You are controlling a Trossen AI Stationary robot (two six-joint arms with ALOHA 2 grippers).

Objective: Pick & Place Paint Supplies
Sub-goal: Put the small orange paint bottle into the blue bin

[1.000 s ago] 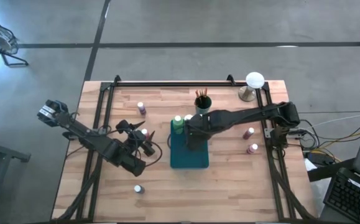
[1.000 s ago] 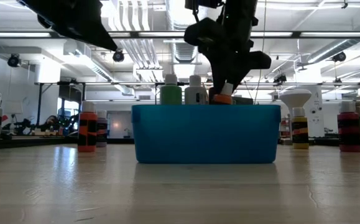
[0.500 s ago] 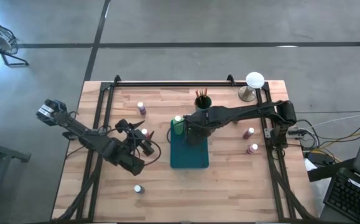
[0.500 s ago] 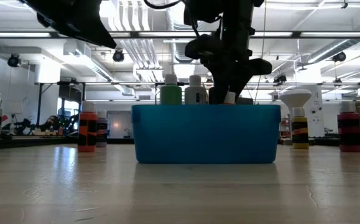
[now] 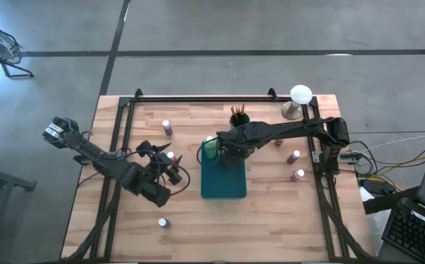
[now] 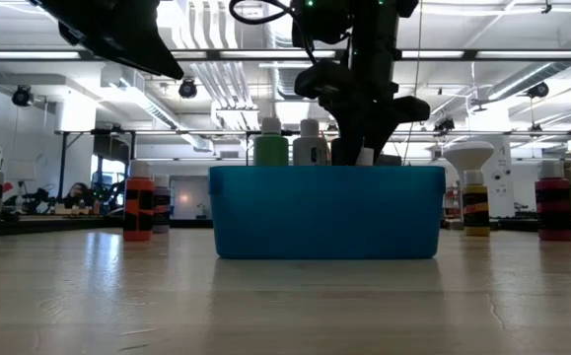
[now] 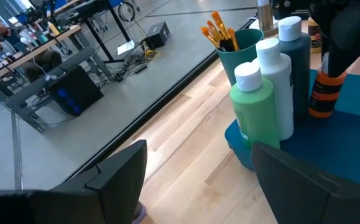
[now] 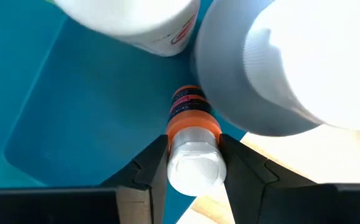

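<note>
I see a small orange paint bottle [image 8: 192, 134] with a white cap, and my right end effector [image 8: 193, 163] has it squeezed between its two fingers. In the high view that end effector [image 5: 228, 155] sits in the middle of the frame, over the top end of the teal tray [image 5: 223, 185]. The orange bottle [image 7: 323, 93] is down inside the tray; I cannot tell if its bottom touches the tray floor.

Right beside it in the tray stand a light-green bottle [image 7: 254, 106], a pale grey-white bottle [image 7: 278, 87] and a dark teal bottle [image 7: 295, 62], all upright with white caps. Just above the tray in the high view is a teal cup [image 5: 238, 119] full of brushes [image 7: 220, 30].

More little bottles stand on the tabletop [image 5: 271, 220]: two at the right [image 5: 296, 166], one at the upper left [image 5: 166, 127] and one at the lower left [image 5: 163, 222]. A white-domed thing on a stand [image 5: 298, 99] is at the upper right.

My left end effector [image 5: 169, 170] waits left of the tray. Its fingers [image 7: 114, 177] are spread wide and hold nothing.
</note>
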